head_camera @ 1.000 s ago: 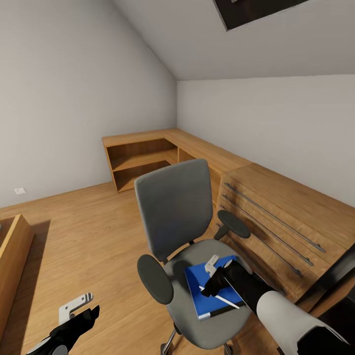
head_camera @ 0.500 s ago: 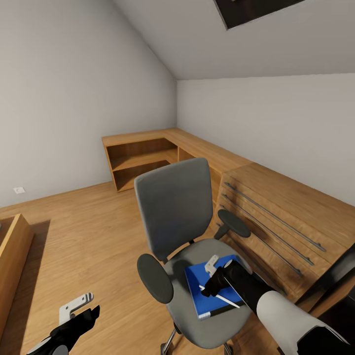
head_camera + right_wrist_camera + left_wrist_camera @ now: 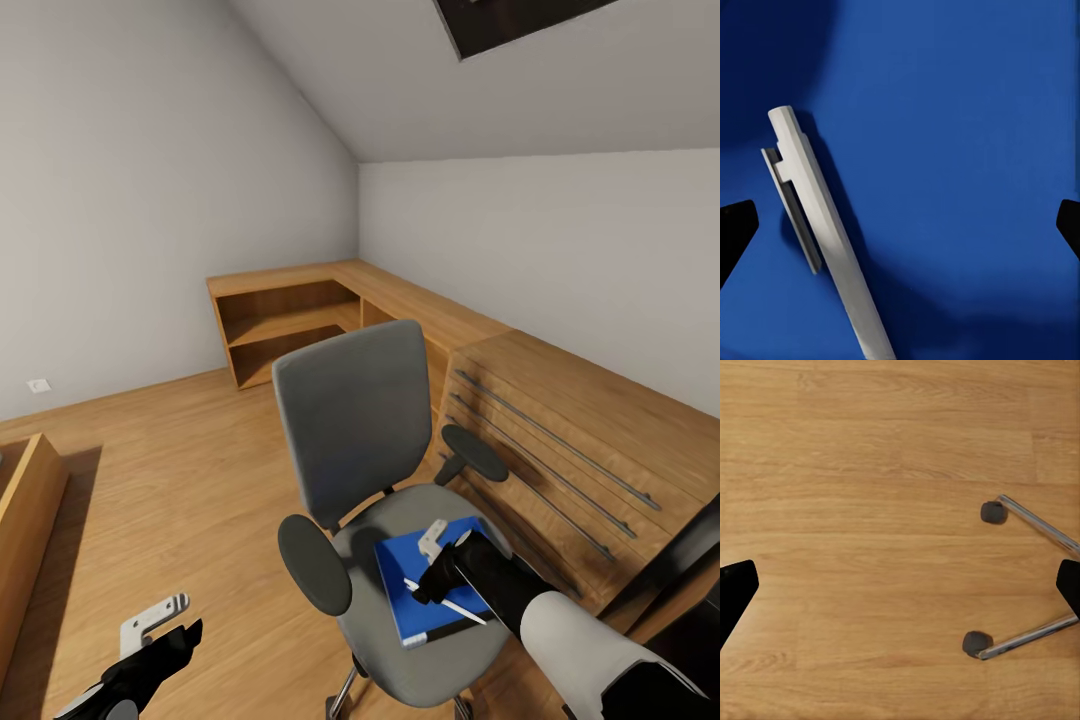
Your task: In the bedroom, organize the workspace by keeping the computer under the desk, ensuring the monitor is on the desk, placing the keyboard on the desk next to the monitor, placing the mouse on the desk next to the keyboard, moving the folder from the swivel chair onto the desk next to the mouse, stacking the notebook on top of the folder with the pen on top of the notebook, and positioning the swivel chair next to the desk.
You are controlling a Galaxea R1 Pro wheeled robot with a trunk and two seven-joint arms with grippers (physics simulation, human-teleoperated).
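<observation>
The swivel chair (image 3: 350, 420) stands mid-room with its grey back facing me. On its seat lies the blue folder (image 3: 398, 592), and the white-silver pen (image 3: 466, 613) rests on top of it. My right gripper (image 3: 428, 588) hangs just above the folder, over the pen. In the right wrist view the folder (image 3: 960, 150) lies close below, the pen (image 3: 825, 232) slants across it, and the right gripper (image 3: 900, 225) is open with both fingertips wide apart. My left gripper (image 3: 185, 635) is low at the chair's left, open over bare floor (image 3: 900, 592).
The chair's chrome legs (image 3: 1027, 521) and casters sit near my left gripper. A light-wood chest with long bar handles (image 3: 560, 440) stands right of the chair. A wooden corner shelf (image 3: 290, 320) lines the far wall. A wooden box edge (image 3: 25, 520) is at the left.
My right gripper has dipped very slightly toward the folder. Nothing else has moved.
</observation>
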